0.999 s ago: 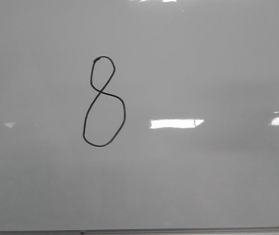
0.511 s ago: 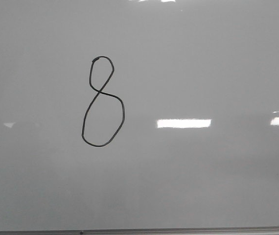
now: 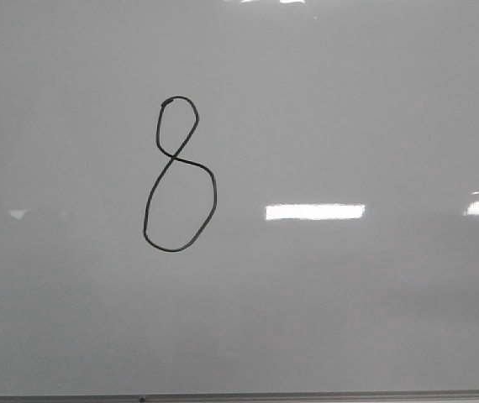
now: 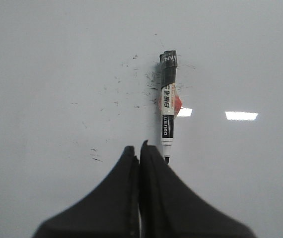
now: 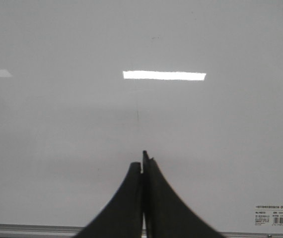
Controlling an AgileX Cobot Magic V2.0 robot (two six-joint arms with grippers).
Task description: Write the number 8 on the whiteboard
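Front view shows the number 8 drawn as one closed black line on the whiteboard, left of the middle, with a small upper loop, a larger lower loop and a slight slant; both loops meet at the crossing and no gap shows in the stroke. Neither arm appears in that view. Left wrist view shows the left claw clenched with its two dark fingers pressed together and nothing between them; a marker lies on the pale surface just beside the fingertips, cap end pointing away, with small dark specks scattered around it and a reddish patch partly hidden behind its barrel. That surface is the upright board itself, not the desk. Right wrist view shows the right claw likewise clenched on nothing, above glossy board with a grey frame edge and a small printed label near a corner. Judged from this, the writing is done and the step in hand is finishing cleanly: the arms should stay away from the fresh line, since marker ink on a glossy board smears at a light touch, and the left claw should draw back from the marker without nudging it, as its round barrel could fall.
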